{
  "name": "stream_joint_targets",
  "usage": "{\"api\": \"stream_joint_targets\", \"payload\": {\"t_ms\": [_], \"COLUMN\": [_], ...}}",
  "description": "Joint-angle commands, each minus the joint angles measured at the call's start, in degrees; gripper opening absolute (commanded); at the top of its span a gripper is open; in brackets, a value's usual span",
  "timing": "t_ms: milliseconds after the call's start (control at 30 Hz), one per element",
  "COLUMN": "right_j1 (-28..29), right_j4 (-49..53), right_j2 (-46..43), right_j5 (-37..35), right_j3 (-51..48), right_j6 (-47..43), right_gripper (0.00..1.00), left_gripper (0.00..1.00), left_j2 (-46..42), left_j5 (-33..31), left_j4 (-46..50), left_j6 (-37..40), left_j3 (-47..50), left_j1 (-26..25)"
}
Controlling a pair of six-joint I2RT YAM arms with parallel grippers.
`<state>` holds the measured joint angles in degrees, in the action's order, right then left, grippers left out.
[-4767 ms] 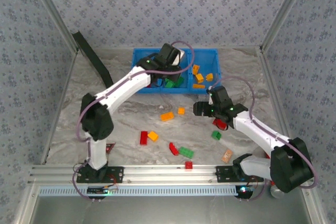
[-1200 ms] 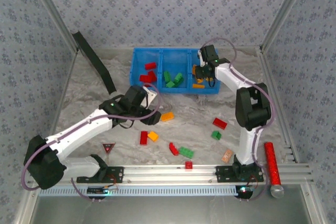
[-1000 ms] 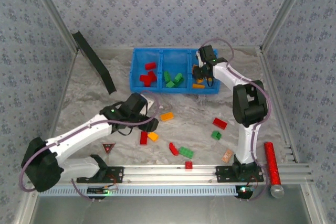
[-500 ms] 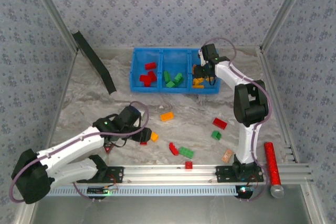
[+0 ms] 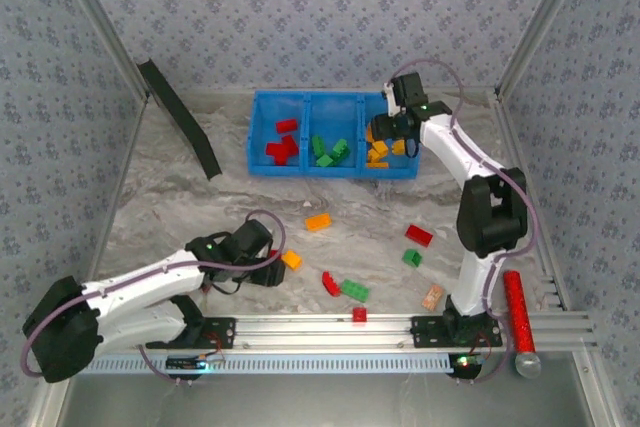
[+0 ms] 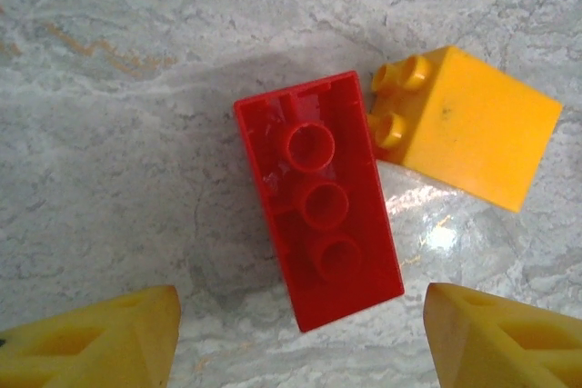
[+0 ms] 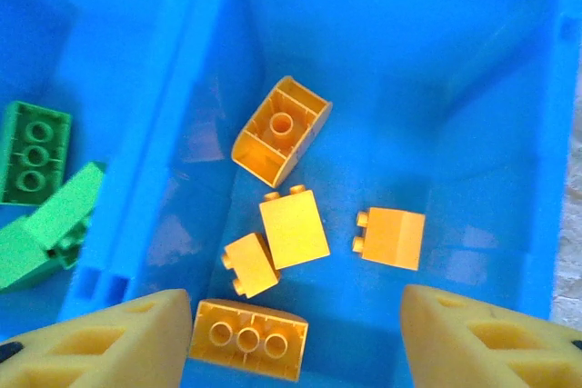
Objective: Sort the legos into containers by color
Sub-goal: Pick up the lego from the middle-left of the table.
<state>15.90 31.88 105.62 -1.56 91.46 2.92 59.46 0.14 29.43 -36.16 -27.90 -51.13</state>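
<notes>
Left gripper (image 6: 300, 352): fingers spread, poised over red brick (image 6: 318, 197).
Risk: orange brick (image 6: 464, 124) crowds its corner, so closing may catch or nudge both.
Right gripper (image 7: 296, 333): spread, empty, over tray (image 7: 155, 179).

Bright, even light; glare glints on the table (image 6: 109, 134) just right of the red brick (image 6: 318, 199), soft shadow left.

Black strip (image 5: 180, 119) at far left, tan block (image 5: 432, 297) on marble table (image 5: 200, 197), red tube (image 5: 520, 319) at right edge
</notes>
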Motion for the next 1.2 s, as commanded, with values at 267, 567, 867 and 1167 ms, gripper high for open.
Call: {"api": "stream_joint_targets", "payload": {"t_ms": [267,567,867,1167], "right_j1": [1.7,2.8,4.3,8.8], "right_j4": [6.8,10.6,13.4,13.7], "right_j2": [-11.3,-21.0,-32.3,-43.7], "right_j5": [-1.2,-2.1,-3.8,-1.9], "right_j3": [-4.8,-9.0,-19.9,-34.7], "right_j6": [-0.9,-0.3,2.4,7.5], "right_gripper": [0.67,0.69,0.7,0.68], "left_gripper": [0.67,0.39,0.26,0.26], "left_j2": [4.9,9.7,6.3,6.9], "left_j5": [-1.3,-0.9,-5.0,-7.2], "left_j4": [-4.7,-6.5,0.8,2.4], "left_j6": [-0.6,-1.3,1.5,17.4], "left_j3": [0.2,-0.2,-5.8,-25.5], "left_j1": [-0.6,-0.7,0.8,14.9]}}
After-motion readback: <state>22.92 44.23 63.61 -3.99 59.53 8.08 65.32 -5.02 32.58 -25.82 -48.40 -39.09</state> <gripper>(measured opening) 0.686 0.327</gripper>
